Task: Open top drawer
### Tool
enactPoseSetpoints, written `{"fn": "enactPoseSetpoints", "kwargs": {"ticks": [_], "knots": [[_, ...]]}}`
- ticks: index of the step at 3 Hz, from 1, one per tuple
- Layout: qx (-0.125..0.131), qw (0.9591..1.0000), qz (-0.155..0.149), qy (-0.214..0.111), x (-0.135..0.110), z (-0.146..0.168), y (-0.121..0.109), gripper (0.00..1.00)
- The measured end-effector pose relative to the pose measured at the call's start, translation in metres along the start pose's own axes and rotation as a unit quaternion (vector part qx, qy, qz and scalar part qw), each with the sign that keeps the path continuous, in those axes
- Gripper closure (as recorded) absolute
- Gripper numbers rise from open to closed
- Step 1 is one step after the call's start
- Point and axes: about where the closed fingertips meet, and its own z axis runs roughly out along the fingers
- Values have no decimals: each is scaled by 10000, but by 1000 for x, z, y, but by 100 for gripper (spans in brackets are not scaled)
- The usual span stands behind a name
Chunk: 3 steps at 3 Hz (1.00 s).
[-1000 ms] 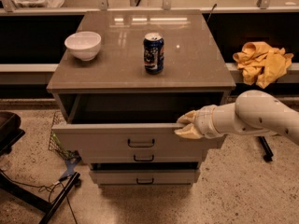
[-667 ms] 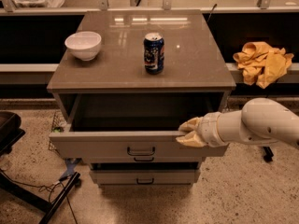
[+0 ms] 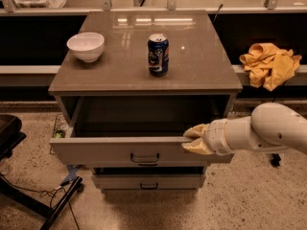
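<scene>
The top drawer [image 3: 110, 150] of the grey-taupe cabinet is pulled well out, its deep dark interior showing and its small black bar handle [image 3: 144, 158] at the centre of the front. My gripper [image 3: 192, 139], on a white arm coming in from the right, sits at the drawer's upper front rim, right of the handle, with its tan fingers [image 3: 194, 147] over that rim.
On the cabinet top [image 3: 201, 71] stand a white bowl [image 3: 86, 46] at the left and a blue drink can [image 3: 158, 54] in the middle. A lower drawer [image 3: 148, 181] is shut. A yellow cloth [image 3: 269, 63] lies on the right ledge. A black chair base [image 3: 14, 176] is at the left.
The top drawer has slid further out toward the camera, and my gripper has moved with its front rim.
</scene>
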Motion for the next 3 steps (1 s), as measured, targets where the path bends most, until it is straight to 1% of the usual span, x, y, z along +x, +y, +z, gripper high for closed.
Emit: {"fn": "enactPoseSetpoints", "kwargs": {"ticks": [1,2,3], "knots": [[-158,9999,61,-11,-4,-15,25,100],[-158,9999,61,-11,-4,-15,24,100],[-305,9995,11,-40,-15,-38,57,100]]}}
